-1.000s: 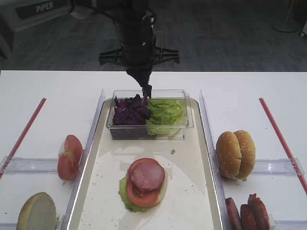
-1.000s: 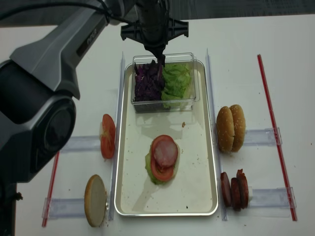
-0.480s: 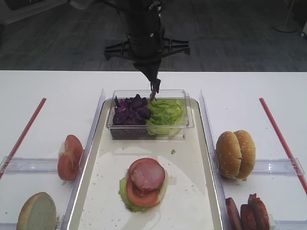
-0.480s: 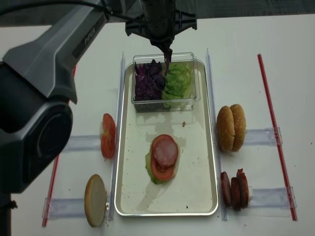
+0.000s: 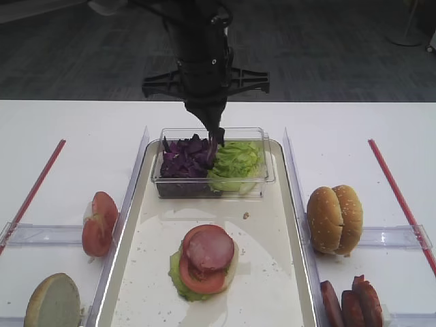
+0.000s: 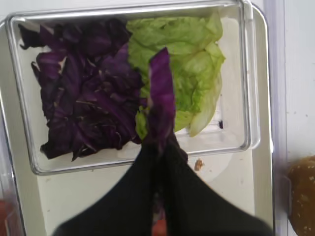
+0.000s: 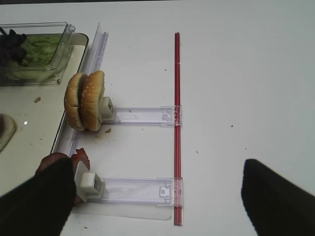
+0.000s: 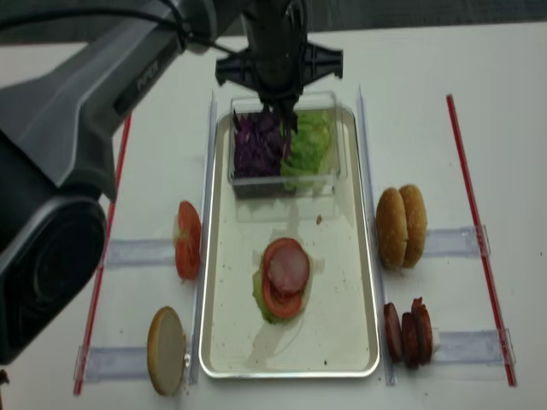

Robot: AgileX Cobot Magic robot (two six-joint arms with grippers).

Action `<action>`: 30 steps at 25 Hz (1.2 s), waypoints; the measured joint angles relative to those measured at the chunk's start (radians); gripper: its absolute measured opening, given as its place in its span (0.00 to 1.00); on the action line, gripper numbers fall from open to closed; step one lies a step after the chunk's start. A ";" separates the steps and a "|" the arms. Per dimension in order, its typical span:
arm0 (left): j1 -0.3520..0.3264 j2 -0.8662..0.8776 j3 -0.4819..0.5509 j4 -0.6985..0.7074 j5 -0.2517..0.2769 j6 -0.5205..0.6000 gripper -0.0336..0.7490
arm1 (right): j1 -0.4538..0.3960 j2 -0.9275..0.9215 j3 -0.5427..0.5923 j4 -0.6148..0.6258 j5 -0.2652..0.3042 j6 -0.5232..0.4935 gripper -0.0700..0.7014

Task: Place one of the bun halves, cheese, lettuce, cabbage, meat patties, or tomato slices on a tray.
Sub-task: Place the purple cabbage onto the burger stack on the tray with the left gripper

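Observation:
My left gripper (image 6: 160,147) is shut on a strip of purple cabbage (image 6: 161,91) and hangs over the middle of a clear tub (image 5: 212,182). The tub holds more cabbage (image 5: 182,158) and lettuce (image 5: 235,160) and stands at the far end of the metal tray (image 5: 276,286). On the tray lies a stack of lettuce, tomato slice and meat patty (image 5: 208,248). Two bun halves (image 5: 334,218) and meat patties (image 5: 351,303) stand to its right; tomato slices (image 5: 99,221) and another bun half (image 5: 53,301) to its left. My right gripper (image 7: 157,201) is open above the table. No cheese shows.
Clear plastic holders (image 7: 142,115) and red strips (image 7: 177,123) lie on the white table either side of the tray. Clear upright rails (image 5: 133,187) run along the tray's long sides. The table's far edge is just behind the tub.
The left gripper, still shut on the cabbage strip, has shifted a little to the right, from over the cabbage heap to the tub's middle. Nothing else moved.

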 joint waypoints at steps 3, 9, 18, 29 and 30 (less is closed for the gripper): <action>0.000 -0.039 0.049 0.000 -0.002 -0.012 0.04 | 0.000 0.000 0.000 0.000 0.000 0.000 0.99; 0.000 -0.114 0.161 -0.004 -0.004 -0.016 0.04 | 0.000 0.000 0.000 0.000 0.000 0.000 0.99; -0.060 -0.146 0.256 -0.027 -0.004 -0.039 0.04 | 0.000 0.000 0.000 0.000 0.000 0.000 0.99; -0.124 -0.152 0.298 -0.037 -0.010 -0.073 0.04 | 0.000 0.000 0.000 0.000 0.000 0.000 0.99; -0.130 -0.152 0.315 -0.039 -0.010 -0.079 0.04 | 0.000 0.000 0.000 0.000 0.000 0.000 0.99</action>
